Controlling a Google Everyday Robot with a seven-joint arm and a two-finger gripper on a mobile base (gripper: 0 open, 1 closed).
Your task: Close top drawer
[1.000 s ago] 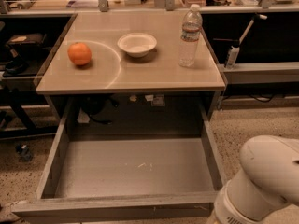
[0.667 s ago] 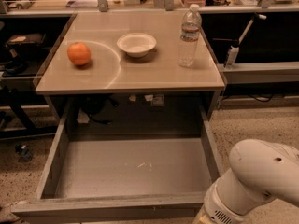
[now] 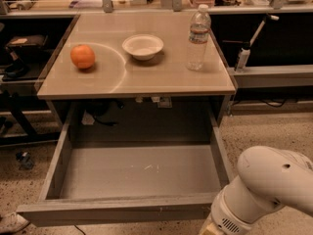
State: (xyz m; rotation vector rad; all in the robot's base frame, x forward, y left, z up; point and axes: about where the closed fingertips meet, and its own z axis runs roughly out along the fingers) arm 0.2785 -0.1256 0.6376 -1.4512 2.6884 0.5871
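Standing pulled far out from under the table top [image 3: 146,80], the top drawer [image 3: 117,212] is the one drawer in view: a wide, shallow grey tray with a flat front panel that bears no handle. Its bare bottom is scuffed, with a few pale flecks near the middle, and nothing lies inside it. One white robot arm [image 3: 266,190] shows, just beside the drawer's front right corner, its rounded joint outside the drawer's right wall and its wrist running down to the lower edge of the view at the right end of the front panel. The gripper sits beyond that edge, somewhere below the wrist and close to the same corner of the drawer, so how wide it stands and whether it has hold of anything cannot be told. Above and behind the drawer, three things stand on the table top, one of each kind. One orange [image 3: 82,56] is over the drawer's left side, one white bowl [image 3: 143,46] over its middle, and one clear water bottle [image 3: 198,38], upright and capped, over its right side. All three are well apart from one another. At the back of the drawer's opening, under the table top, dark cables [image 3: 100,117] hang on the left.
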